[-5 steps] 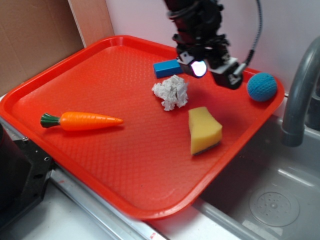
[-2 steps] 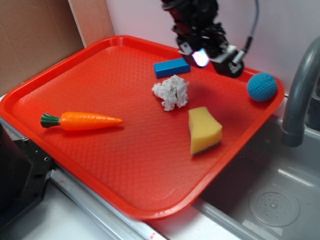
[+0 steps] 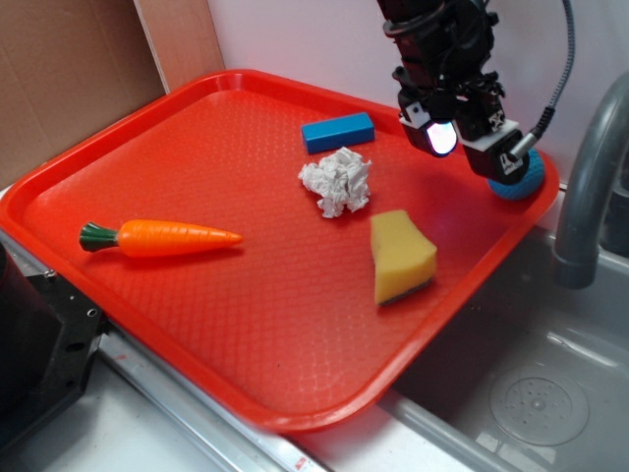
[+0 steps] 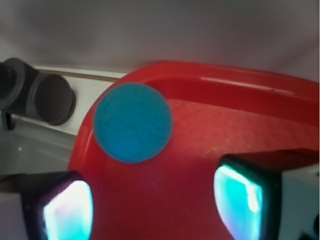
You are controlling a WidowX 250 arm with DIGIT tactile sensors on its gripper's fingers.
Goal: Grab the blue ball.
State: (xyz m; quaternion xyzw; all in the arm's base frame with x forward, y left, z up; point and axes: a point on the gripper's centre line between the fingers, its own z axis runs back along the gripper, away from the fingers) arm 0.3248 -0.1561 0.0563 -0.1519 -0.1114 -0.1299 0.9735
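The blue ball [image 3: 523, 177] lies in the far right corner of the red tray [image 3: 197, 147], mostly hidden behind my gripper in the exterior view. In the wrist view the blue ball [image 4: 133, 123] sits whole, just ahead of my jaws and left of their middle. My gripper [image 3: 472, 138] hovers above the tray beside the ball. It is open and empty [image 4: 155, 202], with bare red tray between its two glowing fingertips [image 4: 67, 210].
A flat blue block [image 3: 337, 132], a crumpled white paper [image 3: 337, 181], a yellow sponge wedge [image 3: 401, 257] and an orange carrot [image 3: 162, 237] lie on the tray. A grey faucet [image 3: 590, 187] and sink [image 3: 531, 393] stand right of the tray. A white wall rises behind.
My gripper has moved right along the tray's far edge, from above the blue block to beside the blue ball, now covering most of it. Nothing else moved.
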